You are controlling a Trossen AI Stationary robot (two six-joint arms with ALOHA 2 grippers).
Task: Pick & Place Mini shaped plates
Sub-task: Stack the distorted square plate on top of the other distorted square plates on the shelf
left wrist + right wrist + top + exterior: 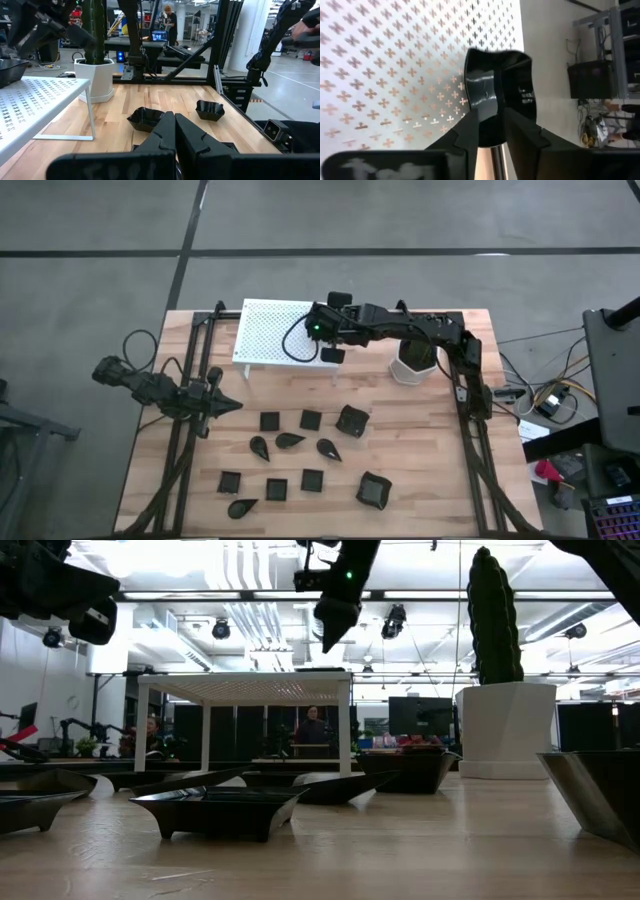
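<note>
Several small black plates lie flat on the wooden table: flat squares [270,420], leaf shapes [290,440] and raised-rim squares [373,490]. My right gripper [491,125] is over the right end of the white perforated rack [270,330] and is slightly open just above one raised-rim black plate [497,85]. The left wrist view shows that plate [10,67] on the rack top. My left gripper [228,405] waits shut at the table's left, just left of the plates. My right gripper holds nothing; its fingers are above the raised-rim plate, with no rim wall between them. The fingers slant down from the table's right. The plate rests on the rack near the rack's right edge.
A white pot with a green cactus [413,360] stands just right of the rack, under my right arm. The rack stands on thin legs [345,735] at the far side. Bare table lies between the rack and the plates.
</note>
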